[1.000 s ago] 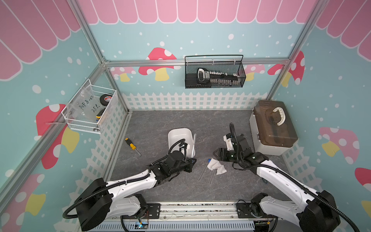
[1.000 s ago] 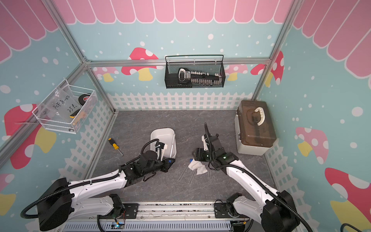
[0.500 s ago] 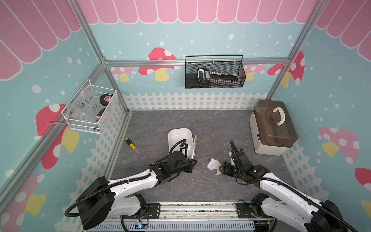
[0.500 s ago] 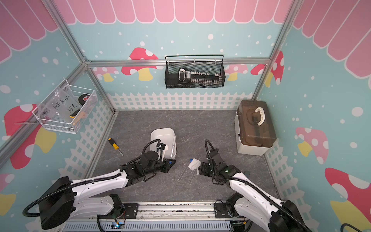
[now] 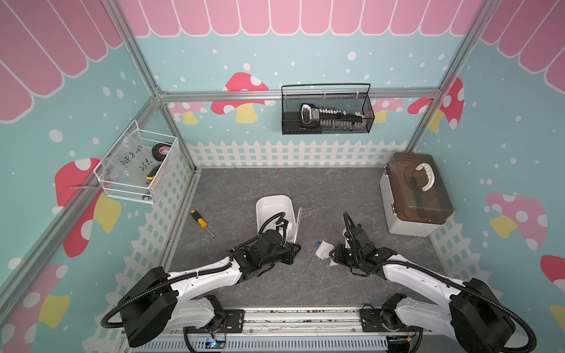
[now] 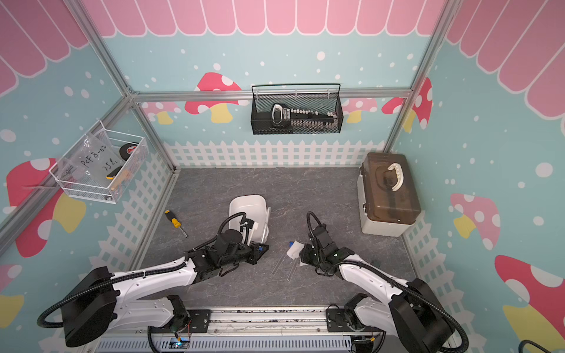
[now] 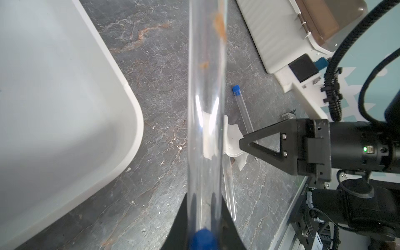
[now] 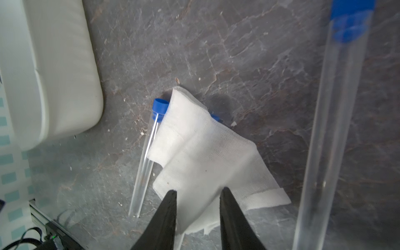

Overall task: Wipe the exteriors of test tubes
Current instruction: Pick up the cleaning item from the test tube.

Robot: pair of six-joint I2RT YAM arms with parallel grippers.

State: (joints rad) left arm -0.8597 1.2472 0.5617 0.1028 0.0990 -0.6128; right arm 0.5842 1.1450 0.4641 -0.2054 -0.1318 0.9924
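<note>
My left gripper (image 5: pixel 295 249) (image 7: pixel 204 195) is shut on the blue-capped end of one clear test tube (image 5: pixel 298 224) (image 7: pixel 205 108), which slants up beside the white tray (image 5: pixel 273 201). Two test tubes (image 5: pixel 307 262) (image 5: pixel 321 270) lie on the grey floor, their capped ends (image 8: pixel 160 106) partly under a white gauze cloth (image 5: pixel 323 249) (image 8: pixel 201 151). A third test tube (image 8: pixel 331 129) lies close beside my right gripper. My right gripper (image 5: pixel 331 256) (image 8: pixel 198 191) is down on the cloth, its jaws a narrow gap apart, still closing on it.
A yellow-and-black screwdriver (image 5: pixel 200 221) lies to the left. A brown-lidded box (image 5: pixel 415 195) stands at the right wall. A black wire basket (image 5: pixel 327 110) hangs on the back wall. A white basket (image 5: pixel 137 168) hangs at the left.
My right arm has drawn back toward the front and come down onto the cloth, and its jaws have narrowed around it. The left arm and its tube have stayed put.
</note>
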